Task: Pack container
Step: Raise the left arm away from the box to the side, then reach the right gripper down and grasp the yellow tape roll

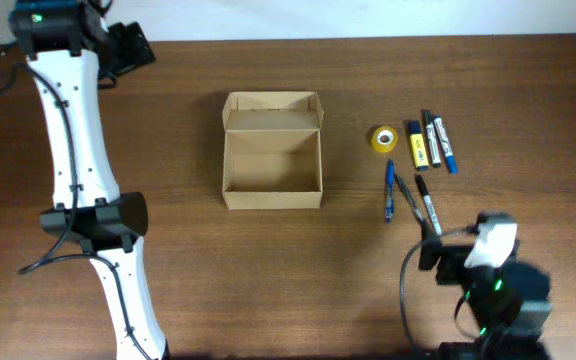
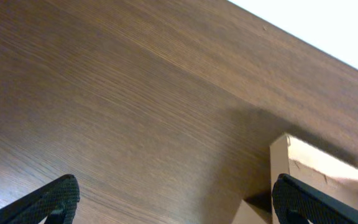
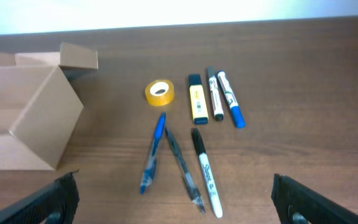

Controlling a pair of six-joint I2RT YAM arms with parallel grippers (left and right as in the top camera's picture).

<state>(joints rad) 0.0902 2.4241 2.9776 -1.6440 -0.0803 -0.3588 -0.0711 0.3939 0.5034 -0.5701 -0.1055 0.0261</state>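
The container, an open tan cardboard box (image 1: 273, 150) with its lid flap folded back, stands mid-table and looks empty. It also shows in the right wrist view (image 3: 23, 124), and one corner shows in the left wrist view (image 2: 303, 165). To its right lie a yellow tape roll (image 1: 384, 139) (image 3: 159, 93), a yellow highlighter (image 3: 197, 99), a black marker (image 3: 214, 93), a blue marker (image 3: 230, 98), a blue pen (image 3: 153, 152), a dark pen (image 3: 184, 168) and a Sharpie (image 3: 206, 171). My left gripper (image 1: 133, 48) (image 2: 176, 202) is open and empty, far left of the box. My right gripper (image 1: 430, 250) (image 3: 176, 202) is open and empty, just short of the pens.
The wooden table's far edge runs along the top of the overhead view. The left arm's white links (image 1: 78, 150) stand along the left side. A black cable (image 1: 408, 290) loops by the right arm.
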